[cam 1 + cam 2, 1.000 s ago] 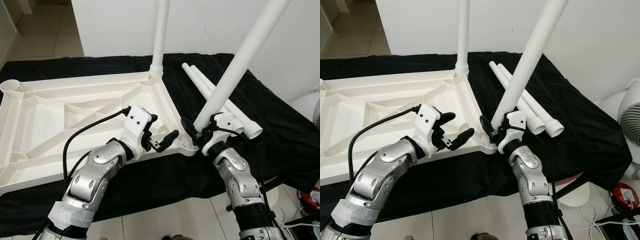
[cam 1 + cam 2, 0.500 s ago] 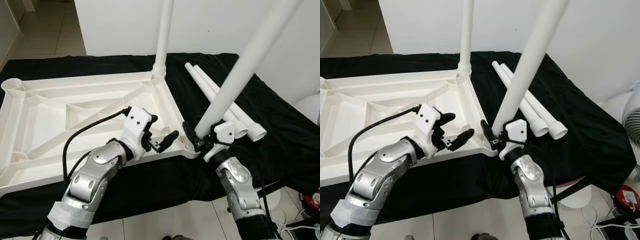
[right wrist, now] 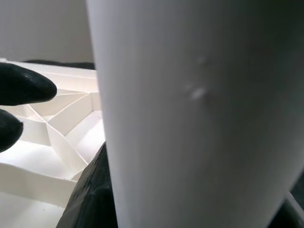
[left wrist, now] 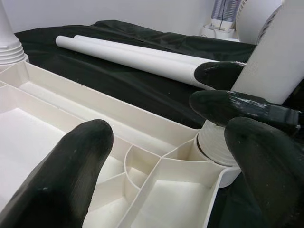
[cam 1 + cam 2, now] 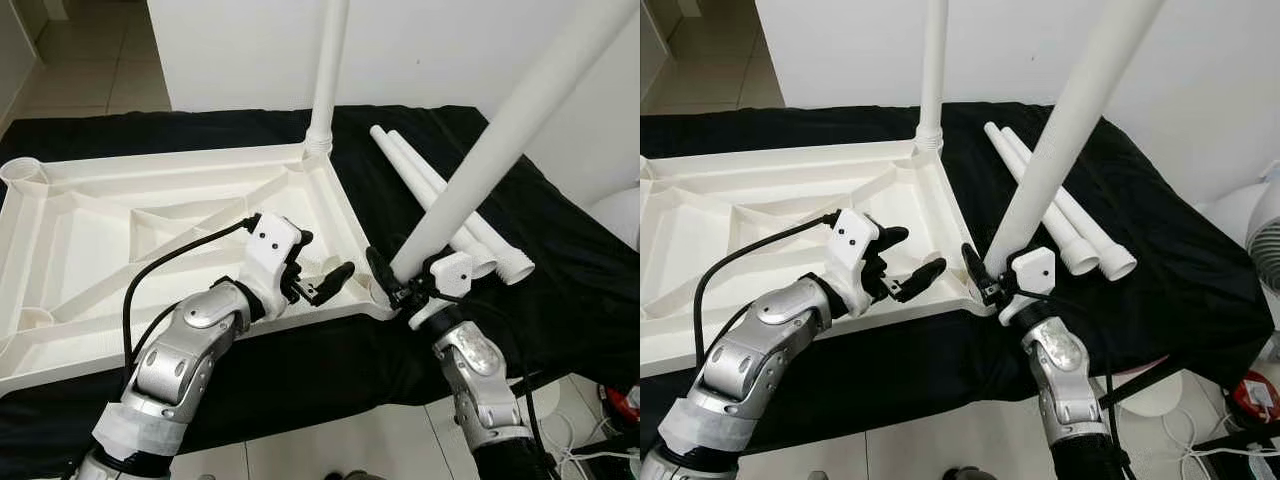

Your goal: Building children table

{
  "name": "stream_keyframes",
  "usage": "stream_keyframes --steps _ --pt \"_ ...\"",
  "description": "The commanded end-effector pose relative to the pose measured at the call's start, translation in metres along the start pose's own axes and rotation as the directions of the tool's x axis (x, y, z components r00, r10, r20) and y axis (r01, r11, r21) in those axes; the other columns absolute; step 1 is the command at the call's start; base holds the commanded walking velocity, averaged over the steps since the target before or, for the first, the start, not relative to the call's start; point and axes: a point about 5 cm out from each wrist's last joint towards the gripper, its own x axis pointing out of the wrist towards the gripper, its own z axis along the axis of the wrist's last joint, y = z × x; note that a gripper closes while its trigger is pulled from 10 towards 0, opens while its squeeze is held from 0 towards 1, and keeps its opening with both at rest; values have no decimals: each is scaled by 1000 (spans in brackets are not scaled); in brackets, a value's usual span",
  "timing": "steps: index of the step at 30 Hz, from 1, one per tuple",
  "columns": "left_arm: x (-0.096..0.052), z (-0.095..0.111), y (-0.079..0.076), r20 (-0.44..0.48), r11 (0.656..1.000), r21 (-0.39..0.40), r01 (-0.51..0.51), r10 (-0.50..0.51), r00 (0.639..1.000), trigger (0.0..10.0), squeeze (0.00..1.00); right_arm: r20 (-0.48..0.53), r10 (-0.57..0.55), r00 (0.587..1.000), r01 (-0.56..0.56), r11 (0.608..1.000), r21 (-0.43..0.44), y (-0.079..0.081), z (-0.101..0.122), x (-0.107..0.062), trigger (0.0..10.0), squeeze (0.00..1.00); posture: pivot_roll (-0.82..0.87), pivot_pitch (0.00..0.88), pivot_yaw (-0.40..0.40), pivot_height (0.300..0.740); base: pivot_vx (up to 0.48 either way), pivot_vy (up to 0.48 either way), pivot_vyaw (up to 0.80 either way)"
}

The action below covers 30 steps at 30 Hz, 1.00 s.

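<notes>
The white tabletop (image 5: 120,215) lies upside down on a black cloth. One white leg (image 5: 327,80) stands upright in its far right corner. My right gripper (image 5: 398,282) is shut on a second leg (image 5: 480,165), low on its shaft. That leg leans to the right, with its threaded end at the near right corner socket (image 4: 216,142). My left gripper (image 5: 325,258) hovers open just left of that corner, over the tabletop's ribs, holding nothing. In the right wrist view the held leg (image 3: 190,95) sits close up.
Two spare legs (image 5: 440,200) lie side by side on the cloth to the right of the tabletop. A white fan (image 5: 1260,215) and cables stand on the floor at the right. A white wall rises behind the table.
The held leg now leans further to the right, and my right wrist has stayed at about the same height. The left gripper has stayed where it was.
</notes>
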Motion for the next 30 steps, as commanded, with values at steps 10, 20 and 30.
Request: stream_keyframes --steps 10,20,30 --pt "0 4 0 11 1000 6 3 -3 1000 10000 0 -257 42 966 -28 998 59 0 -33 -1 10000 0 52 90 -54 740 0 0 0" --pt "0 5 0 15 1000 5 -3 3 1000 10000 0 -265 4 964 41 986 162 -7 -32 6 10000 0 53 90 -61 740 0 0 0" --pt "2 6 -1 21 1000 2 -5 5 1000 10000 0 -298 -51 953 99 984 150 -8 -31 17 10000 0 49 88 -64 740 0 0 0"
